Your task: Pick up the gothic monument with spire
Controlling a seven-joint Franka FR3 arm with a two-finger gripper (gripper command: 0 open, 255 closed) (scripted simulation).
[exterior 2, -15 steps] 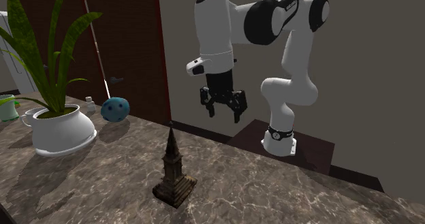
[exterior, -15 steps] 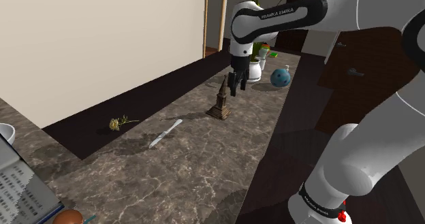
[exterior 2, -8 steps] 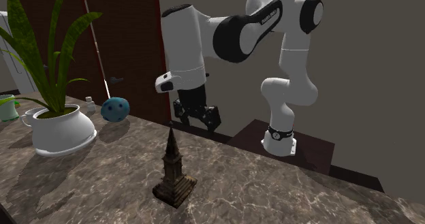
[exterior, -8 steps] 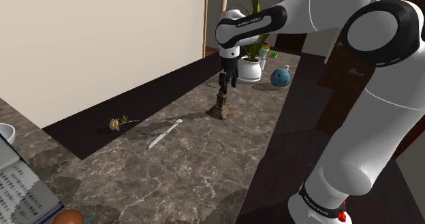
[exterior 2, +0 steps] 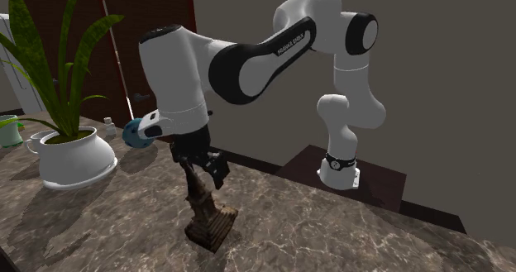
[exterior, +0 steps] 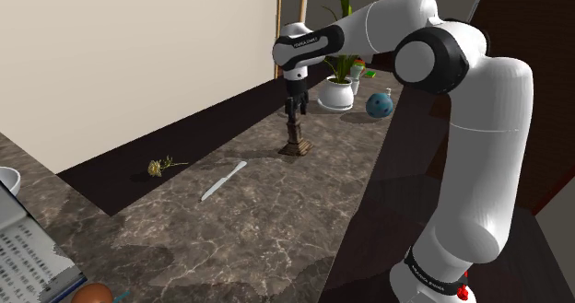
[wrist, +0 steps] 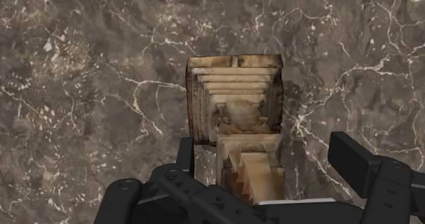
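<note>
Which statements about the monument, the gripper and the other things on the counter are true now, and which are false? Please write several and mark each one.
1. The monument stands upright with its base on the marbled counter. True.
2. The gripper is shut on the monument. False: in the wrist view its fingers stand apart with the monument between them, and one finger is clearly away from it, so it is not clasped.
3. A knife lies flat on the counter, apart from the monument. True.
4. The white plant pot lies tipped on its side. False: it stands upright with the plant rising from it.
</note>
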